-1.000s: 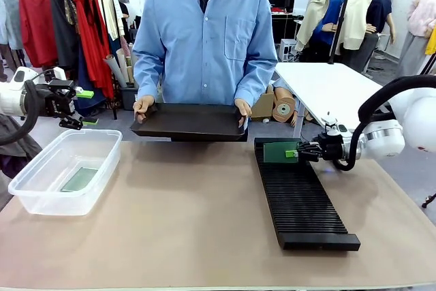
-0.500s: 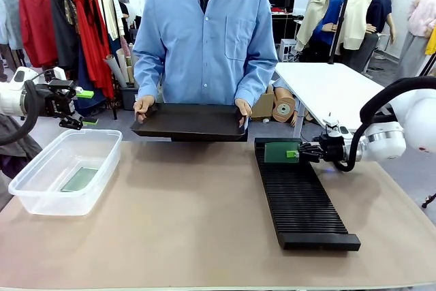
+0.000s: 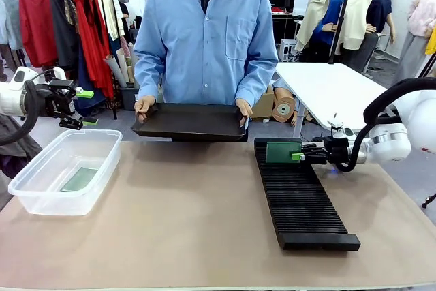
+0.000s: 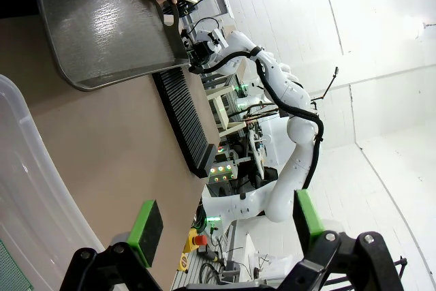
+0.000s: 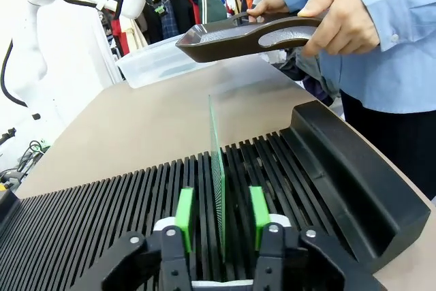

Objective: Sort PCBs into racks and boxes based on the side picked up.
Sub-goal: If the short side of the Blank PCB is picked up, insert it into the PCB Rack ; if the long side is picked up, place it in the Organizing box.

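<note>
Left pincer hangs wide open, empty, above box far corner. One PCB flat on box floor. Person holds black tray beyond tabletop edge, left of rack. Second PCB upright in rack's far slots. Right pincer pads either side of it, slightly parted, not gripping.
</note>
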Controlling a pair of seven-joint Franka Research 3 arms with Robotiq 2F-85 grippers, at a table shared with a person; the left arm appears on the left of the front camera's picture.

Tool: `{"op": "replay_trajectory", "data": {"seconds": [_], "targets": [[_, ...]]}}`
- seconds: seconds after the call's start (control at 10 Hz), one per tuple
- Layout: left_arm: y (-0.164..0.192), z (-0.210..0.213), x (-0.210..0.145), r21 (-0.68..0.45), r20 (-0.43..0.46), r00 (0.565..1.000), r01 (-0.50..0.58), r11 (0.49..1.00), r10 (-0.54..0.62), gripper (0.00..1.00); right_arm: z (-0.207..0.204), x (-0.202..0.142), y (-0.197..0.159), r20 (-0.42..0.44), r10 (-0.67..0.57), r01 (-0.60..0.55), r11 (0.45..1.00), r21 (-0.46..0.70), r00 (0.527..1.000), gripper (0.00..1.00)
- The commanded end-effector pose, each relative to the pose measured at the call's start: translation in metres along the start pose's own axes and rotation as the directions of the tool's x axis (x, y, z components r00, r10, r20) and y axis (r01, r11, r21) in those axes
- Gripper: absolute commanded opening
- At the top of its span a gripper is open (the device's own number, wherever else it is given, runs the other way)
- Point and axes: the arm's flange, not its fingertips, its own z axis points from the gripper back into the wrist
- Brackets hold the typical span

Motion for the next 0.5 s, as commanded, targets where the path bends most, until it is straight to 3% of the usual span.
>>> {"op": "replay_trajectory", "data": {"seconds": [0.0,0.4], "targets": [[-0.0015,0.0012,0.0003,-0.005,0.002,1.0,0.003,1.0,-0.003,1.0,0.0021,0.0105,0.0019,0.021,-0.017,0.017,1.0,0.003,1.0,1.0],[-0.0015,0.0012,0.0003,-0.005,0.002,1.0,0.003,1.0,-0.003,1.0,0.0079,0.0197,0.0075,0.017,-0.049,0.049,0.998,-0.042,0.999,1.0]]}}
